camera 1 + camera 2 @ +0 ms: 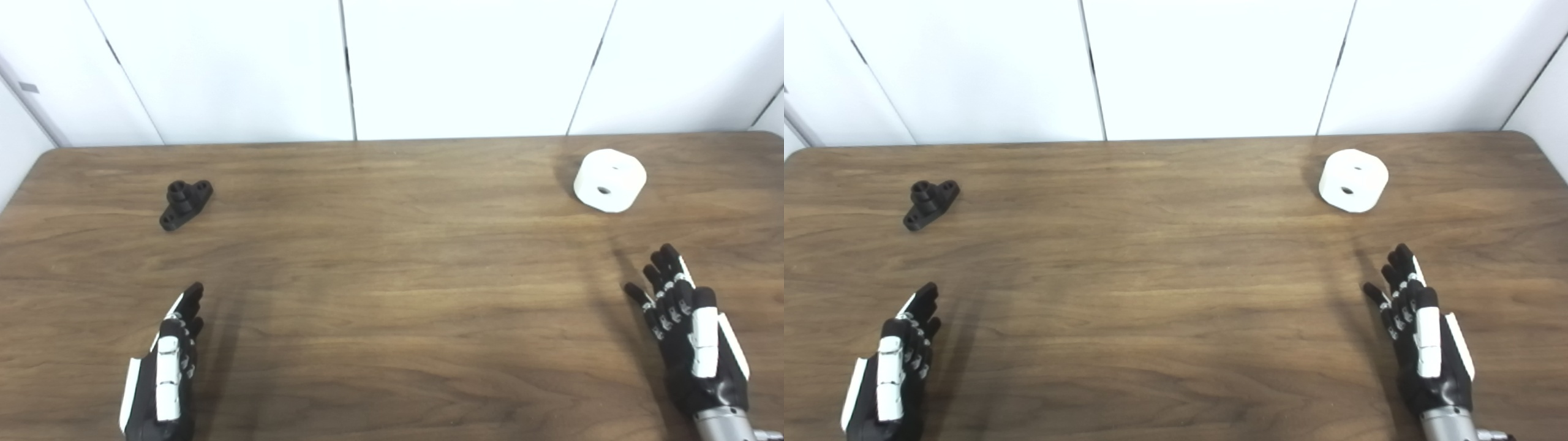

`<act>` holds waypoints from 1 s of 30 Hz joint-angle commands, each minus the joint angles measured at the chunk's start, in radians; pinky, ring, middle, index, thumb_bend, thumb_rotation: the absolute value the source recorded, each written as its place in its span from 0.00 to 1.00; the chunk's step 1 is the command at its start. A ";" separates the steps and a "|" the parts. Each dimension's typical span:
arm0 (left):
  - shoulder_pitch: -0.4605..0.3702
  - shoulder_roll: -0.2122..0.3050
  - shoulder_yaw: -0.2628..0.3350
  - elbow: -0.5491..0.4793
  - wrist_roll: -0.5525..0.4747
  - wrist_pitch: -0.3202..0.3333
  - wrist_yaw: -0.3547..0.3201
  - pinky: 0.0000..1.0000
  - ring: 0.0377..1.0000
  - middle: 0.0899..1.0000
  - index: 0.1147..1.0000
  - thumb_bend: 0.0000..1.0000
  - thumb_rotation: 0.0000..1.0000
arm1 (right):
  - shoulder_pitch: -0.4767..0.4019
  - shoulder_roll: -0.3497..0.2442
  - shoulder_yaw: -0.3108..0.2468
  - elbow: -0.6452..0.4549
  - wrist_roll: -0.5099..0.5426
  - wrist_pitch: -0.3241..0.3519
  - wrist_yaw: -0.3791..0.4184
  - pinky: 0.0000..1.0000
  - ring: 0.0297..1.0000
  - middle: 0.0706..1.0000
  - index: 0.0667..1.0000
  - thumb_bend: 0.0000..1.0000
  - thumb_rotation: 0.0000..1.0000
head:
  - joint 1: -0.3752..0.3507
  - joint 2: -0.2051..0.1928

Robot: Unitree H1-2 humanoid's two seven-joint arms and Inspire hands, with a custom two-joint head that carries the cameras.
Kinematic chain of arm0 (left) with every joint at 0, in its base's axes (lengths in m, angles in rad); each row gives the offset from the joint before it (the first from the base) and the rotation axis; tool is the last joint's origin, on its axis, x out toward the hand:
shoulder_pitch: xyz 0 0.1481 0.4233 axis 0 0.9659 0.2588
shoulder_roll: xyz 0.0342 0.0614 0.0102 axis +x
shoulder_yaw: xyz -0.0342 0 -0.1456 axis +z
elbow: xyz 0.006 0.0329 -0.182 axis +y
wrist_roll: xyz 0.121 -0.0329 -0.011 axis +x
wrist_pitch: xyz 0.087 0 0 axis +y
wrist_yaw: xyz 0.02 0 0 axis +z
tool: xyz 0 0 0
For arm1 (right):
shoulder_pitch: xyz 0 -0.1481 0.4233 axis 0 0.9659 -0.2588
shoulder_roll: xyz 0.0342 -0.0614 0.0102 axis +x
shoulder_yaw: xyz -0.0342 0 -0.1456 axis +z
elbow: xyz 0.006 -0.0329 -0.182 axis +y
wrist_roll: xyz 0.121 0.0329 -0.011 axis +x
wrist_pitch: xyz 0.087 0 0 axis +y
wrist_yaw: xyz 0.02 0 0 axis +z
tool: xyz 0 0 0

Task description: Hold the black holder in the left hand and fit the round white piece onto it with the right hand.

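The black holder (185, 203) lies on the wooden table at the far left, a small flanged piece with an upright stub. The round white piece (610, 180) lies at the far right, a thick disc tipped toward me with a small hole in its face. My left hand (164, 373) is at the near left, open and empty, fingers stretched forward, well short of the holder. My right hand (689, 331) is at the near right, open and empty, fingers straight, well short of the white piece.
The wooden table (392, 294) fills the view, with its far edge against white wall panels (465, 67). The table's rounded far corners show at left and right.
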 commanded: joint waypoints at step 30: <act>0.026 -0.084 -0.084 0.041 0.082 -0.093 0.028 1.00 1.00 0.96 0.90 0.51 1.00 | 0.011 -0.066 -0.024 0.145 0.036 -0.094 0.075 1.00 1.00 1.00 1.00 0.62 1.00 | 0.269 -0.147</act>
